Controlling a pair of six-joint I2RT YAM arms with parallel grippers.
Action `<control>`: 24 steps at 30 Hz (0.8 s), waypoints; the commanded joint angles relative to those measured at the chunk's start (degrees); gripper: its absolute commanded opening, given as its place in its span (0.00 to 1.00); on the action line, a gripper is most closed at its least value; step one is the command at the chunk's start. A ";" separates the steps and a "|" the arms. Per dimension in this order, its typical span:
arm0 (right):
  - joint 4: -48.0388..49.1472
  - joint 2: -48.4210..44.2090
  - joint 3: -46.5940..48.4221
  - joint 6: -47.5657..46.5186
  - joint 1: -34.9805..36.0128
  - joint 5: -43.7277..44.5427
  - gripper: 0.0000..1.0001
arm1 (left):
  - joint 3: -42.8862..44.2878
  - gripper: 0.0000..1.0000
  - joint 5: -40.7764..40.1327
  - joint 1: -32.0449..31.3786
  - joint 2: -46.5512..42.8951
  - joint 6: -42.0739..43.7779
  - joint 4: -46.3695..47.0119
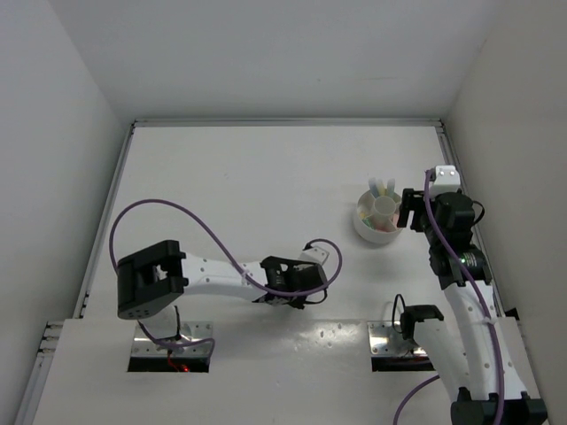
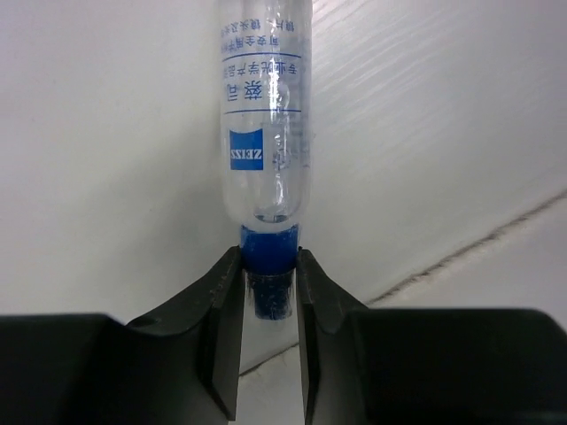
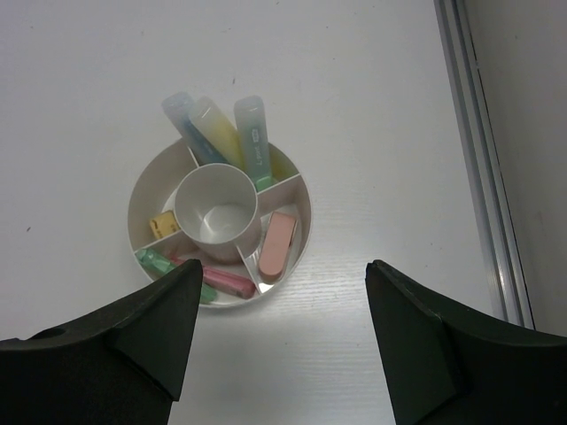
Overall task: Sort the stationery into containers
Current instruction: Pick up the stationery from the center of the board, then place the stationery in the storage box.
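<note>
A pick-up is in hand: the left gripper point(image 2: 268, 266) is clamped on the blue cap point(image 2: 268, 246) of a clear tube point(image 2: 266, 133), which lies on the tabletop point(image 1: 266, 177) well left of the bowl point(image 3: 133, 212). The right gripper point(image 3: 283, 283) is held apart and empty above the bowl. Next, the tube probably has to be lifted and carried across to the bowl.

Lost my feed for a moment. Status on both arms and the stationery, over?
Left gripper clamped on blue-capped clear tube. Right gripper open above the white bowl; highlighters and erasers in its compartments. Nothing seen blocking.
</note>
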 commanded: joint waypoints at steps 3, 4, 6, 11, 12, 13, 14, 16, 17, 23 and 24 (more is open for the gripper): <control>2.24 -1.01 -0.35 0.97 -0.25 1.45 0.74 | 8.64 0.02 4.54 1.61 -8.91 3.34 -0.85; 2.24 -1.01 -0.35 0.97 -0.25 1.45 0.66 | 9.53 0.02 5.87 2.42 -10.06 3.35 0.02; 2.86 -1.62 -0.35 0.97 -0.25 3.38 0.50 | 10.94 0.00 9.38 4.52 -12.26 3.87 2.82; 4.70 -2.85 -0.88 2.11 -0.25 10.42 0.17 | 15.69 0.00 19.85 13.22 -14.73 3.87 6.44; 4.70 -2.86 -0.88 2.11 -0.25 10.42 0.17 | 16.22 0.00 20.81 14.19 -13.86 3.87 6.44; 4.70 -3.38 -0.88 2.11 -0.25 10.42 0.17 | 17.09 0.00 23.00 15.85 -13.33 4.48 6.44; 4.70 -3.38 -1.40 2.11 -0.25 10.94 0.17 | 17.10 0.00 24.24 16.65 -11.94 4.49 6.44; 5.22 -3.38 -1.41 2.11 -0.25 11.47 0.17 | 19.20 0.00 27.48 17.89 -10.17 5.10 7.15; 5.75 -3.38 -1.41 2.11 -0.25 12.87 0.17 | 20.08 0.00 28.20 18.68 -8.34 5.80 7.84; 6.37 -4.00 -1.94 2.64 -0.25 15.43 0.17 | 32.20 0.00 33.82 21.49 1.07 8.27 6.81; 6.89 -4.52 -1.94 2.64 -0.25 16.04 0.17 | 33.78 0.00 33.83 21.50 2.48 8.79 6.80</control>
